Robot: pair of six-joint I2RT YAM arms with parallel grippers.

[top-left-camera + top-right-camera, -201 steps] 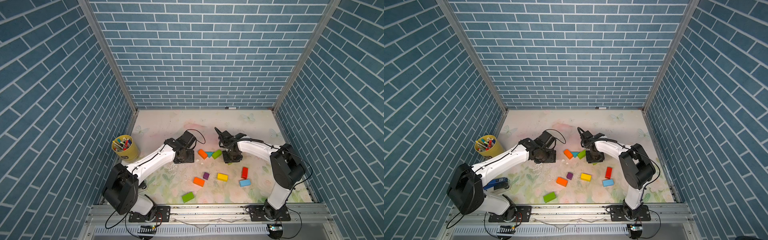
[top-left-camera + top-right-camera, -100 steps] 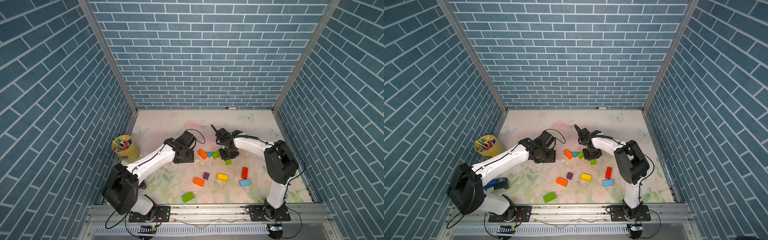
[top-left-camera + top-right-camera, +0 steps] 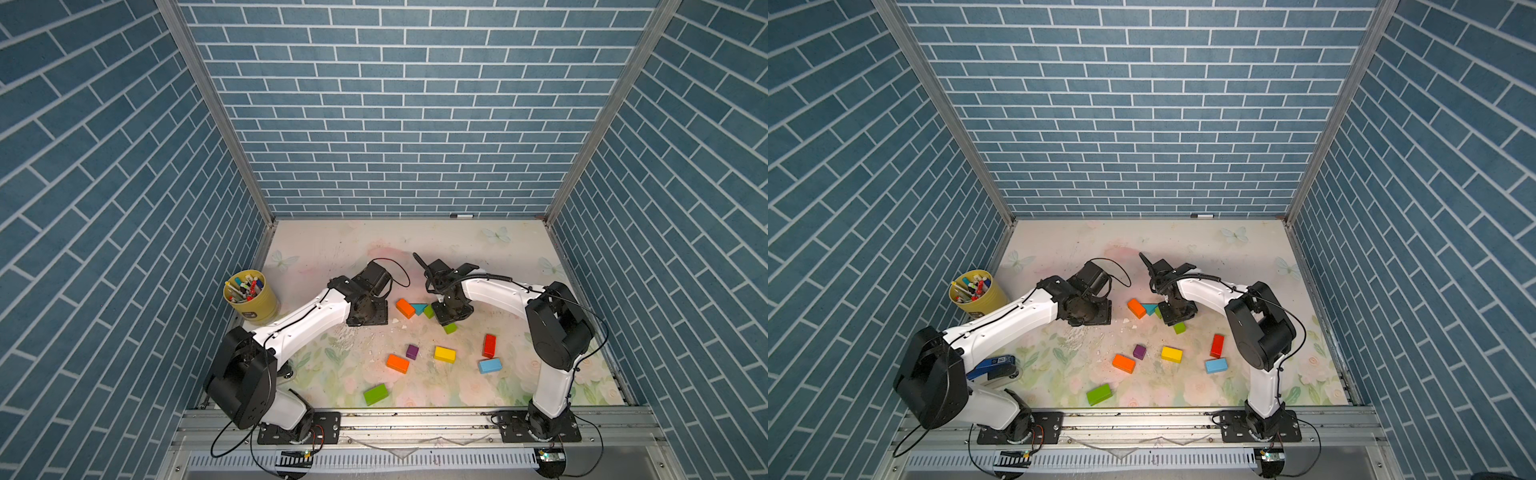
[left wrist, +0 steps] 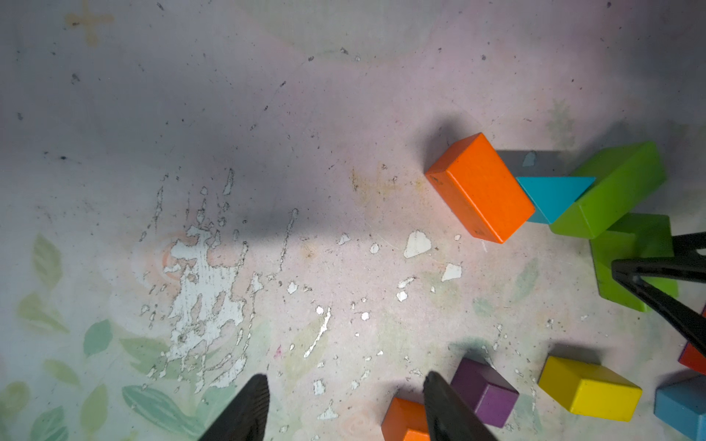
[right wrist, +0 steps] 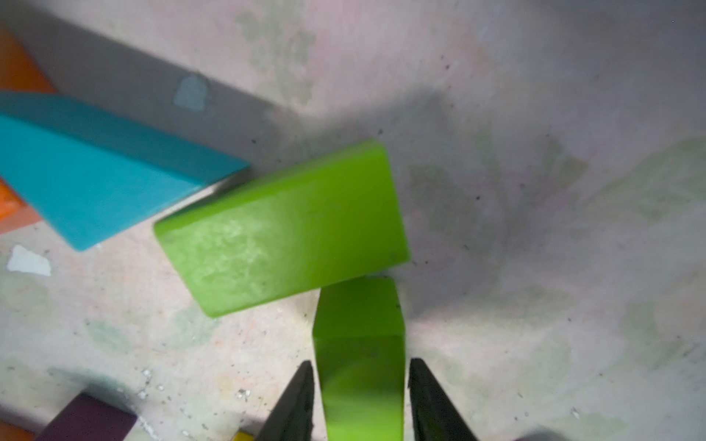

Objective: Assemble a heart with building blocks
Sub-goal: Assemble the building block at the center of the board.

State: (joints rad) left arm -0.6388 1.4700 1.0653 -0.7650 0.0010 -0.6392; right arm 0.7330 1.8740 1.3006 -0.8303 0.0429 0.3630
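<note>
Now the right end effector (image 5: 361, 362) sits around a small green block (image 5: 359, 317) beside the big green block (image 5: 282, 229) in the middle of the counter (image 3: 324, 249); I cannot tell if it squeezes. The left end effector (image 4: 345, 376) is open and empty. Next, set the small block snug.

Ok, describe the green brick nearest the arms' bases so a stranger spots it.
On the floral mat, look along the front edge nearest the arm bases. The green brick there lies alone; the other two green blocks sit up by the teal triangle.
</note>
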